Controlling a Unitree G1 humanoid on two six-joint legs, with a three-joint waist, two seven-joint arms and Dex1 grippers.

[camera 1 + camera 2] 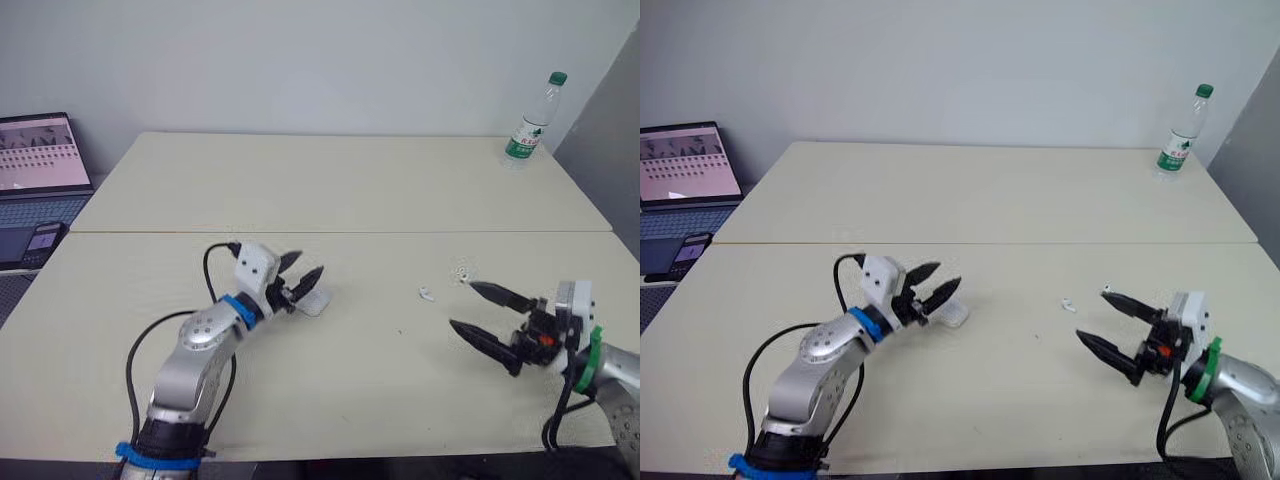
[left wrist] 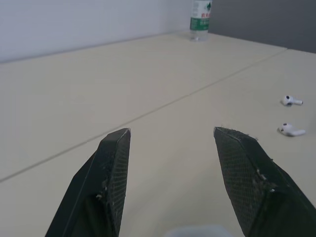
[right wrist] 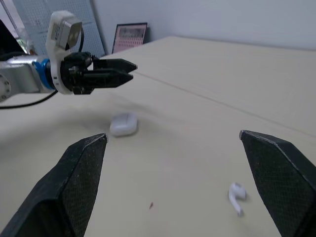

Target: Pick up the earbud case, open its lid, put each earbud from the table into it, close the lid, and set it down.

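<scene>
1. The earbud case [image 1: 313, 303] is seen lying on the table [image 1: 330, 190], its lid seemingly closed. It is ungrasped, just under the fingertips of the left gripper [image 1: 309, 265], whose jaws are held apart.
2. Should those fingers be lowered off-centre, the smooth, rounded case could be nudged aside or squeezed out of the grip.
3. One earbud [image 1: 427, 294] lies between the two grippers. A second earbud [image 1: 463, 272] lies close beside the right gripper [image 1: 461, 304], which is also spread and empty. That earbud could be flicked away by a careless sweep.
</scene>
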